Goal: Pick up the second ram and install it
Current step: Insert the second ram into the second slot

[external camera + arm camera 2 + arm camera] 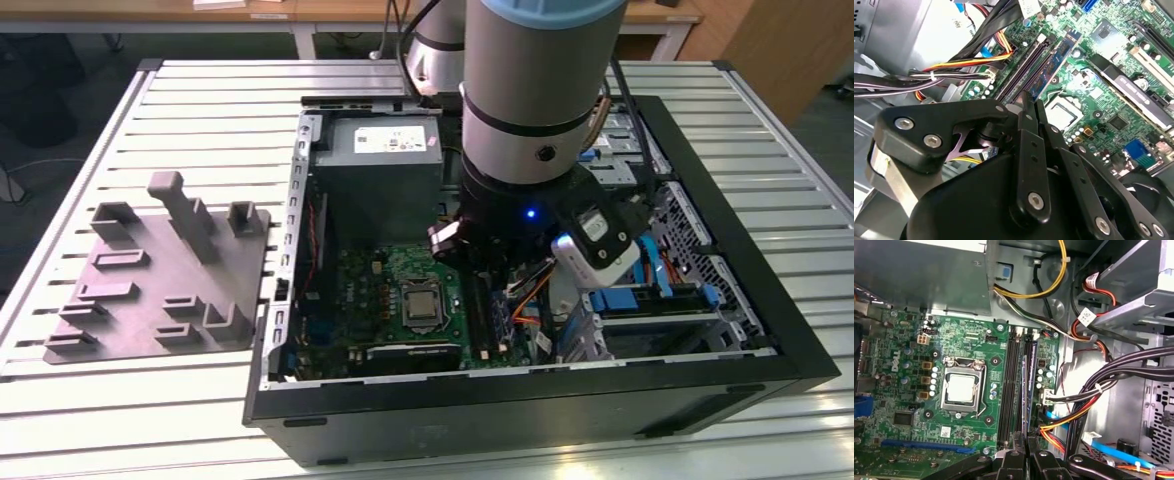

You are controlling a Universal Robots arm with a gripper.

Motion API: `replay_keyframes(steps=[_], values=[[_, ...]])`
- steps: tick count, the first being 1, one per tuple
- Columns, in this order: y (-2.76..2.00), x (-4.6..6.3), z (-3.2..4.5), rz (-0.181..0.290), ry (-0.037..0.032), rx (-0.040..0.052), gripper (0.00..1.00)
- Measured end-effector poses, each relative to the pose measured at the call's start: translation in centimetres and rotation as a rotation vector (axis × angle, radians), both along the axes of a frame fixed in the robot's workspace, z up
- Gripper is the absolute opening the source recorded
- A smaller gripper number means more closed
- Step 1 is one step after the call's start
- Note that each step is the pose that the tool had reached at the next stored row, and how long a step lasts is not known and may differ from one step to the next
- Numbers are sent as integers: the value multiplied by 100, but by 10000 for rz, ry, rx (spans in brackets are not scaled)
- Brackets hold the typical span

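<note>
One RAM stick (1054,62) stands in its memory slot (1014,385), at 12 o'clock from the end effector (1030,102), fingers together. Risk: tilted pressing could leave it half-seated.

PC case (747,375) sits on slatted table (80,400), fixture block (160,275) well apart on exterior view's left. Mobo (387,300) lies in case, PSU (380,160) behind it, drive bay (654,290) on exterior view's right. Arm (534,110) reaches into case. CPU socket (962,389) beside mem slots (1013,385); RAM stick (1025,390) stands in one slot, gripper (1026,447) at its end.
</note>
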State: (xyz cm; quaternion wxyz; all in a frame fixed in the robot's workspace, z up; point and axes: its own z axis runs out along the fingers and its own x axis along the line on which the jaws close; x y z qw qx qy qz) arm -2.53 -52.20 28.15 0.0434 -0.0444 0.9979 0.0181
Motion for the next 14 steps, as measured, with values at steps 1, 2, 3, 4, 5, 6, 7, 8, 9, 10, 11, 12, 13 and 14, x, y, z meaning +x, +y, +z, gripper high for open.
replay_keyframes(steps=[1,2,3,4,5,6,7,8,9,10,11,12,13,14], values=[[0,0,0,-49,1,-1,14],[0,0,0,-96,0,0,14],[0,0,-1,-140,0,-1,14],[0,0,-1,-186,1,-1,14],[0,0,-2,-235,0,-1,14],[1,0,-4,-305,0,-1,14],[1,0,-5,-399,0,-1,14],[0,1,-5,-480,1,-1,14],[1,1,-7,-577,1,-1,14],[1,1,-8,-685,11,-7,14],[1,0,-9,-800,40,-13,14],[2,0,-12,-909,92,-17,14],[2,0,-17,-956,193,-21,14],[1,3,-19,-956,365,-30,14]])
